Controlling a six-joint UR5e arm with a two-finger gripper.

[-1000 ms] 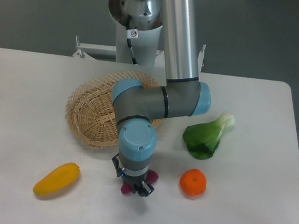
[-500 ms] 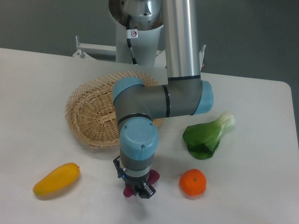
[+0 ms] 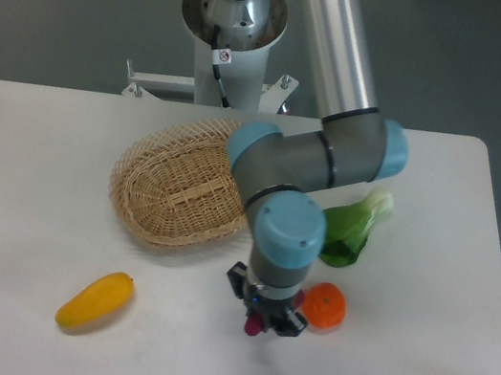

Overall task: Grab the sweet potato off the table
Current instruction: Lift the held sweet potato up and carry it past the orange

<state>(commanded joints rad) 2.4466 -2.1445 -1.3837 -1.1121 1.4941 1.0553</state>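
The sweet potato (image 3: 252,326) shows only as a small magenta tip on either side of my gripper (image 3: 263,321); the rest is hidden by the gripper body. My gripper points down over the white table (image 3: 54,201), its fingers shut on the sweet potato, just left of the round orange (image 3: 324,305). The sweet potato no longer touches the table.
A wicker basket (image 3: 177,192) lies tilted at the middle back. A yellow mango-shaped fruit (image 3: 95,300) lies at the front left. A green leafy vegetable (image 3: 352,230) lies behind the orange, partly hidden by my arm. The robot base (image 3: 230,29) stands behind the table.
My gripper has moved to the right with the sweet potato in it, from left of the orange to right beside it. The arm has swung partly off the basket, which now shows more fully.
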